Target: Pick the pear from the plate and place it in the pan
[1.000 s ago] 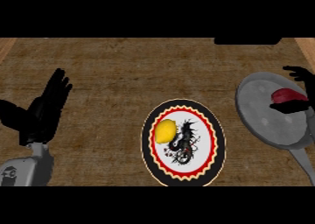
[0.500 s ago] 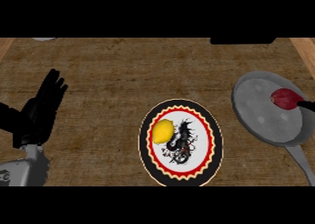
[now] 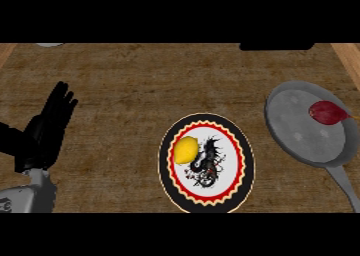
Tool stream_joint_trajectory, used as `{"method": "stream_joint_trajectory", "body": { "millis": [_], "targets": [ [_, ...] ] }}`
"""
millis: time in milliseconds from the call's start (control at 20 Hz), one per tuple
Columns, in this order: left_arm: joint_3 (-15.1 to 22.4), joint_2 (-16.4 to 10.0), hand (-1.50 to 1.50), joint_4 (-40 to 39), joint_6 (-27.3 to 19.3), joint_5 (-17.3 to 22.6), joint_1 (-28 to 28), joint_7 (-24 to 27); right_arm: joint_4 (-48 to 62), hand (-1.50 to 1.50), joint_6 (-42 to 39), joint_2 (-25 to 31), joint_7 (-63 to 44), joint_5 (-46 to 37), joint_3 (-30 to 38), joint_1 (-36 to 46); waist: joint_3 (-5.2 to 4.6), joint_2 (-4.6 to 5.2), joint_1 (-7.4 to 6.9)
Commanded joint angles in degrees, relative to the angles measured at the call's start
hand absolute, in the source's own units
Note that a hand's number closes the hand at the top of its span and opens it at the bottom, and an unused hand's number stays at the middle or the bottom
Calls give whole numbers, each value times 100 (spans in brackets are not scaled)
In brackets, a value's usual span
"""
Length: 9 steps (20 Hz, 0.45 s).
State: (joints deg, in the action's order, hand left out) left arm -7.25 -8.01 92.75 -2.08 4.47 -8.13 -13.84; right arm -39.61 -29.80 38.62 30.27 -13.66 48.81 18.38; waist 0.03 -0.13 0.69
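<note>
A dark red pear (image 3: 329, 112) lies inside the grey pan (image 3: 301, 135) at the right of the counter, near the pan's right rim. The round plate (image 3: 206, 162), black-rimmed with a red and yellow zigzag and a dark dragon figure, sits in the middle and carries a yellow fruit (image 3: 186, 150) on its left side. My left hand (image 3: 43, 132) rests open at the left edge, fingers pointing up, well away from the plate. My right hand does not show in the head view.
The pan's handle (image 3: 347, 186) runs down toward the lower right. A dark object (image 3: 276, 46) sits at the counter's far edge, and a pale item (image 3: 48, 44) peeks in at the far left. Wooden trim (image 3: 354, 60) borders the right side.
My right hand, which was over the pan at the red pear, has pulled back out of view; the pear now lies alone in the pan. The left hand has stayed put.
</note>
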Motion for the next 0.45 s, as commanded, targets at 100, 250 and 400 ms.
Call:
{"method": "stream_joint_trajectory", "body": {
  "millis": [100,250,400],
  "targets": [
    [93,134,0,-64,-2,-47,163,133,23,-150,-889,551,369,530,172,-801,-2,7,-45],
    [54,80,0,140,-36,-39,102,-10,-299,-150,-666,337,611,657,78,-1182,-2,6,-52],
    [19,-8,0,44,-15,-14,-174,-243,-259,-150,-534,265,781,634,-149,-1303,-2,9,-54]
  ]
}}
